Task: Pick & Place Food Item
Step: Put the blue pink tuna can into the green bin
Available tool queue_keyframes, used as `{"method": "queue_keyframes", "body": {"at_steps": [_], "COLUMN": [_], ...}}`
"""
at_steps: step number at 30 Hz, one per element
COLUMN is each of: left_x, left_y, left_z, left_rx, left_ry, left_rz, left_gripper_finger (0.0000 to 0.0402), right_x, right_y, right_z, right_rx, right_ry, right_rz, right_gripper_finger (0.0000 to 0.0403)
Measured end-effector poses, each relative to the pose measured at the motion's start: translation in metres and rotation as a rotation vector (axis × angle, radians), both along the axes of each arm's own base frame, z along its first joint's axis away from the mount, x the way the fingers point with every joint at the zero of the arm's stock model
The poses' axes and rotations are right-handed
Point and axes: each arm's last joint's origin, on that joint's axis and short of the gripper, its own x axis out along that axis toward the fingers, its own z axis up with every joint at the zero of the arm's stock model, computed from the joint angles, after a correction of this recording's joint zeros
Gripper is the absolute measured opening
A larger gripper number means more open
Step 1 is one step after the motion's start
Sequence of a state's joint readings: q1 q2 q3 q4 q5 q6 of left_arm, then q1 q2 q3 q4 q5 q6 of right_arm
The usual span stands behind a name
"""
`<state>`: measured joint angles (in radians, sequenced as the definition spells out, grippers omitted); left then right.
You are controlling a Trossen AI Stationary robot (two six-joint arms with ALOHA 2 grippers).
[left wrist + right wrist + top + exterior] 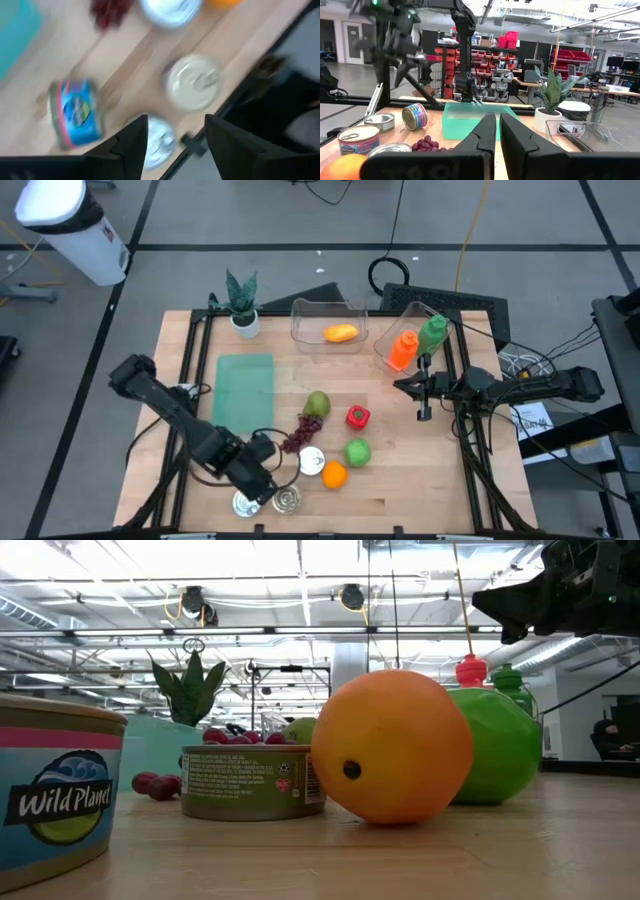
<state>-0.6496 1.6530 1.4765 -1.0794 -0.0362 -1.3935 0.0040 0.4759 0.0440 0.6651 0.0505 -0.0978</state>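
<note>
Hovering over the tins (pixel 286 499) at the desk's (pixel 420 480) front edge, left claw (pixel 262 480) stands apart, empty. Right claw (pixel 424 392) waits near the right edge, fingers together.

left wrist view motion-blurred | blue can (pixel 45 795) cut off at 9 o'clock edge, low view | green apple (pixel 495 745) half hidden behind orange (pixel 392 747)

- We see the teal bin at the table's (pixel 420 480) nine o'clock.
- At twelve o'clock, our bin (pixel 328 320) holds a fruit (pixel 341 333).
- Cans (pixel 287 499) cluster at six o'clock.
</note>
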Motion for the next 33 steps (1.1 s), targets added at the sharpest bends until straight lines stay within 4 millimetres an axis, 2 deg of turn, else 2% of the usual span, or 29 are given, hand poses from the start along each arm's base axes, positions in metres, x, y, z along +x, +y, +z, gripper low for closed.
{"method": "queue_keyframes", "body": {"at_steps": [6, 13, 17, 25, 33], "left_x": [-0.007, -0.011, -0.014, -0.025, -0.028], "left_y": [0.009, 0.009, 0.009, 0.01, 0.006], "left_z": [-0.017, -0.022, -0.034, -0.06, -0.075], "left_rx": [0.121, 0.144, 0.104, 0.144, 0.128], "left_ry": [0.219, 0.278, 0.345, 0.408, 0.378], "left_rz": [0.038, 0.121, 0.177, 0.152, 0.143], "left_gripper_finger": [0.0192, 0.0193, 0.0218, 0.0284, 0.0299], "right_x": [0.0, 0.0, 0.0, 0.0, 0.0], "right_y": [0.0, 0.0, 0.0, 0.0, 0.0], "right_z": [0.0, 0.0, 0.0, 0.0, 0.0], "right_rx": [0.0, 0.0, 0.0, 0.0, 0.0], "right_ry": [0.003, 0.004, 0.004, 0.004, 0.004], "right_rz": [0.0, 0.0, 0.0, 0.0, 0.0], "right_gripper_finger": [0.0013, 0.0013, 0.0013, 0.0013, 0.0013]}}
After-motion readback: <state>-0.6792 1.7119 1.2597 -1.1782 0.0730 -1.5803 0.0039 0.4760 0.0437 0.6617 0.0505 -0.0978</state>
